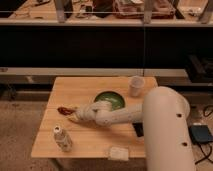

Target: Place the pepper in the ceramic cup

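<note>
No readable text: white bottle [62, 139] carries label, print illegible - no brands, numbers, signs legible.

A robot arm [125, 114] reaches across a wooden table [90, 147].
The gripper [75, 117] is closed, low over the table, right by the red pepper [64, 110]. A green bowl [111, 98] sits behind the arm, a cup [136, 86] farther back, a bottle [62, 139] in front.
</note>
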### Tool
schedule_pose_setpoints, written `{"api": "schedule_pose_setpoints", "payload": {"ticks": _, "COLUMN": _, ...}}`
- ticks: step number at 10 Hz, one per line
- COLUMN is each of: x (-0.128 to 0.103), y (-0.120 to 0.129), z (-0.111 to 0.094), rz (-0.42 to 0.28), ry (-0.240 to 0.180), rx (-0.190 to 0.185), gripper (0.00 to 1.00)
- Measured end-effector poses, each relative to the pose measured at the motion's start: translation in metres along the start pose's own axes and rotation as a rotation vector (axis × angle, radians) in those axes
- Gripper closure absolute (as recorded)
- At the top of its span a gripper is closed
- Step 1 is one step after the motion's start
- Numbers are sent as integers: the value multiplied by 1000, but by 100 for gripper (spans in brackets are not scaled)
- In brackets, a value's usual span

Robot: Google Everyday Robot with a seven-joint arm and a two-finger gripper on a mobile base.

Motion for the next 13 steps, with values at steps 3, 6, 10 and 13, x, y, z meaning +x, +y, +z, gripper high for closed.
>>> {"api": "schedule_pose_setpoints", "payload": {"ticks": 3, "x": 13, "y": 8, "z": -13, "rz": 16, "ry": 32, "rx": -13, "gripper": 75}}
{"api": "schedule_pose_setpoints", "payload": {"ticks": 6, "x": 36, "y": 25, "z": -47, "rz": 22, "ry": 74, "rx": -42, "gripper": 75}}
{"api": "schedule_pose_setpoints", "payload": {"ticks": 10, "x": 47, "y": 53, "z": -126, "rz": 46, "ry": 104, "rx": -112, "gripper": 75}}
{"api": "schedule_pose_setpoints", "payload": {"ticks": 13, "x": 27, "y": 54, "z": -184, "rz": 73, "ry": 86, "rx": -159, "gripper": 75}}
